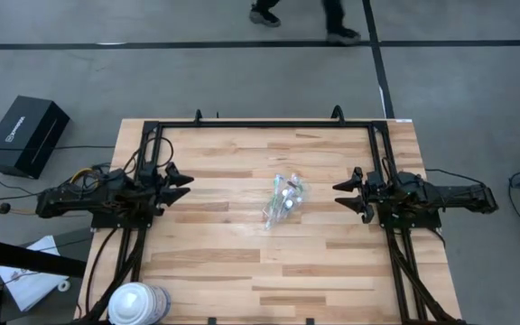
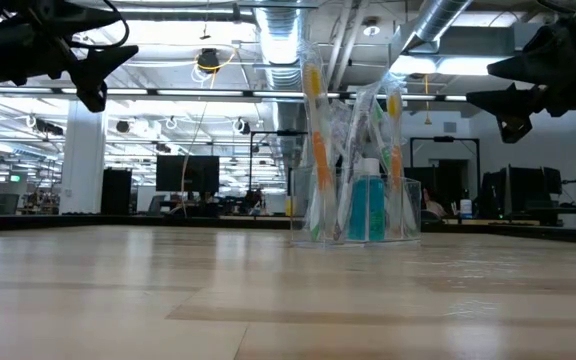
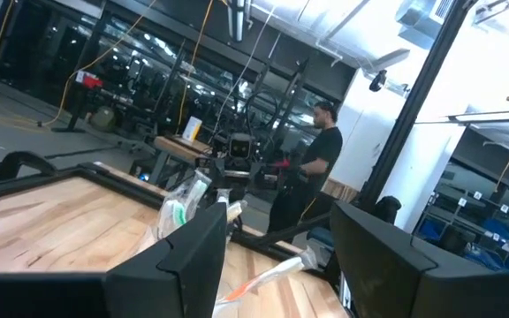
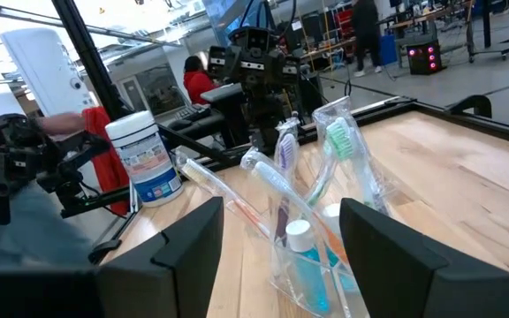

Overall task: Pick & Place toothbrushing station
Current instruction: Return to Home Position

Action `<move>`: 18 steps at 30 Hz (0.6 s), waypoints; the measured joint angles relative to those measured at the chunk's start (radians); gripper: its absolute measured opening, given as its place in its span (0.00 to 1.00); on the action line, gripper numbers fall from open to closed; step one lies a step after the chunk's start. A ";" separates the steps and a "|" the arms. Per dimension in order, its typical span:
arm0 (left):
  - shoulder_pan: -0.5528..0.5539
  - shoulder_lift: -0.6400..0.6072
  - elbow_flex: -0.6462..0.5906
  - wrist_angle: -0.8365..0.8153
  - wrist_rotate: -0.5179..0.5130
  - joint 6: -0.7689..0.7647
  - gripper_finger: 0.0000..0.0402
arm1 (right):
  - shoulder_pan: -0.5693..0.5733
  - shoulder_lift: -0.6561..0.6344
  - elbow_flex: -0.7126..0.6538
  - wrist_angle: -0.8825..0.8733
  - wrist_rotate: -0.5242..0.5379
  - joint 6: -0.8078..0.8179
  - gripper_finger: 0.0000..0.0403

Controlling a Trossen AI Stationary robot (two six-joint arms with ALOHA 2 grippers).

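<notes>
A see-through plastic cup (image 1: pixel 280 202) stands upright on its base at the middle of the wooden table (image 1: pixel 224 262). It holds several thin toothbrushes (image 4: pixel 327 150) and a short blue tube with a white end (image 4: pixel 306 256), all leaning against its rim; it also shows in the low view (image 2: pixel 356 200). My left gripper (image 1: pixel 186 181) is open and hovers left of the cup. My right gripper (image 1: pixel 339 196) is open and hovers right of it. Both are empty.
A big white-and-blue tub (image 1: pixel 138 302) stands at the table's near left corner. A black box (image 1: pixel 27 135) lies on the floor beyond the left edge. A person's legs (image 1: pixel 301 13) show beyond the far edge.
</notes>
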 joint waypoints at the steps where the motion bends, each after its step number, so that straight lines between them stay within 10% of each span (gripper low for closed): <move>1: 0.000 0.006 0.000 0.000 0.000 0.000 0.49 | 0.000 0.000 0.000 0.000 0.000 0.000 0.54; 18: 0.000 0.131 0.000 0.009 0.000 0.000 0.49 | 0.000 0.000 -0.001 0.000 0.000 0.000 0.54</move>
